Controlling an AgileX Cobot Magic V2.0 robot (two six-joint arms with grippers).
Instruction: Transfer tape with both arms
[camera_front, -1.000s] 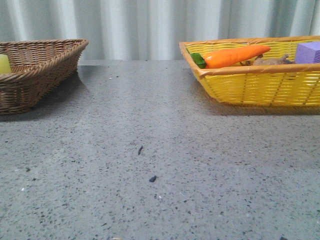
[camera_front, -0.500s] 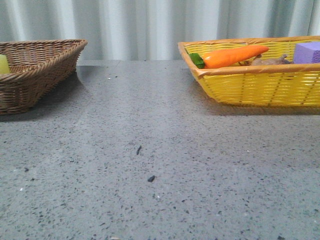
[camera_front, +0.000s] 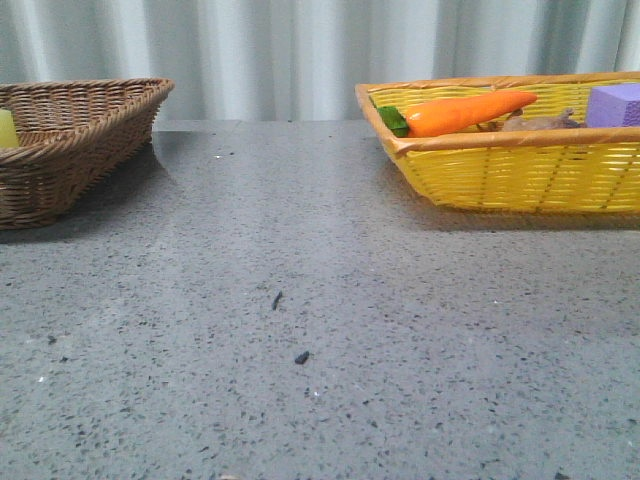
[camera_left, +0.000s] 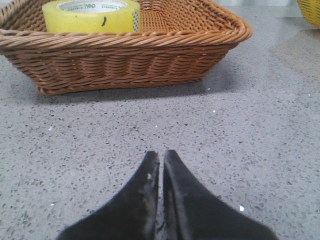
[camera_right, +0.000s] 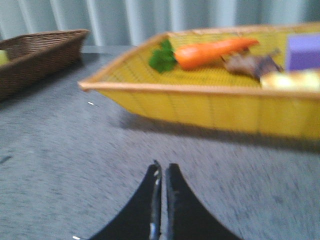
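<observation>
Item: roll of yellow tape (camera_left: 91, 15). It is seen lying flat, core upward, inside the brown wicker basket (camera_left: 150, 55), toward one end of it; a yellow sliver of it is also glimpsed over that basket's rim in the front view.

Holder: the brown wicker basket is stood on the grey speckled table (camera_front: 320, 330), at the robot's left. Its walls are slanted and its rim is raised above the tape's lower half.

Left gripper (camera_left: 161, 156): held low over the table just short of the basket, fingers pressed together with nothing between them.

Right gripper (camera_right: 161, 170): likewise closed on nothing, pointed at the yellow basket (camera_right: 210, 110); this view is blurred.

Yellow basket contents, as listed: a carrot (camera_front: 470, 110), a purple block (camera_front: 615, 103), a brownish piece not identified.

Status, as judged: the arrangement would suit either a tape awaiting collection from the brown basket for a hand-over, or a tape already delivered there from the other side. Which applies cannot be settled.

Handling notes, should the roll be lifted: the rim would be cleared from above rather than approached through the wall; the jaws would be spread wide enough for the roll's wall, one finger inside the core. At a hand-over, the free side of the ring would be left exposed for the second gripper, and release delayed until that grip is firm.
</observation>
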